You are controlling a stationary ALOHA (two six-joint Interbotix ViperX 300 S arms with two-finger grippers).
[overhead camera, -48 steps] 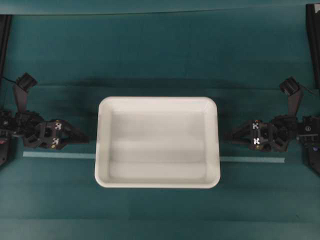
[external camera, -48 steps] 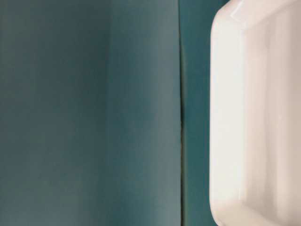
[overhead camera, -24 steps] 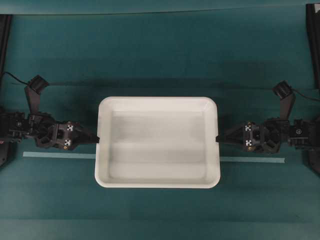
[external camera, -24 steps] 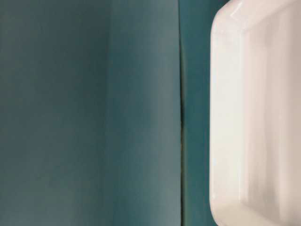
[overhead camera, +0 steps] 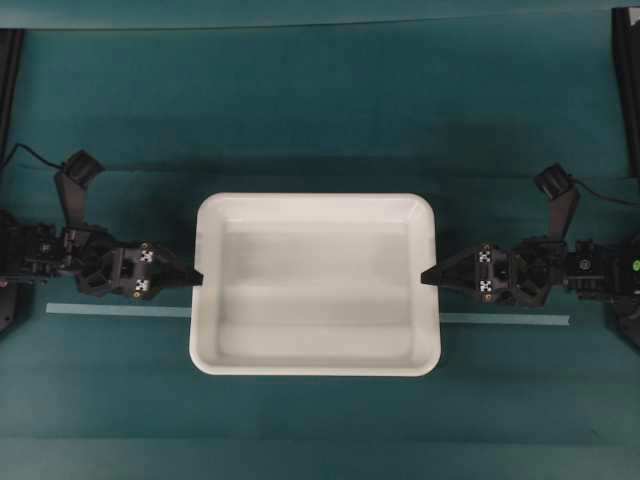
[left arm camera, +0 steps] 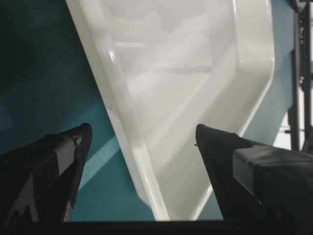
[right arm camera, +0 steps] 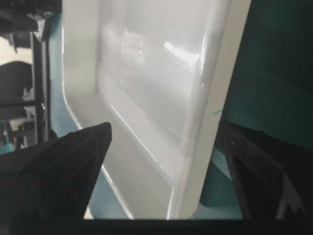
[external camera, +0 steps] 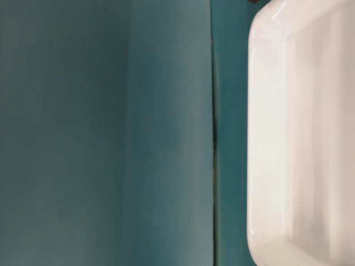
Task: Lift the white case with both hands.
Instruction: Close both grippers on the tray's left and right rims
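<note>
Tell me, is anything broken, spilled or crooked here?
Nothing stands out. The white case sits square on the green table, empty, with a small green mark on the outside of its side walls. The left gripper and the right gripper are both open, each straddling a short rim of the case.

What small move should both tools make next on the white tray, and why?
Probably close both. The left tool and right tool are open, each straddling a side rim of the glossy white plastic case, one finger inside and one outside. Nothing is gripped yet, so clamp before lifting.
</note>
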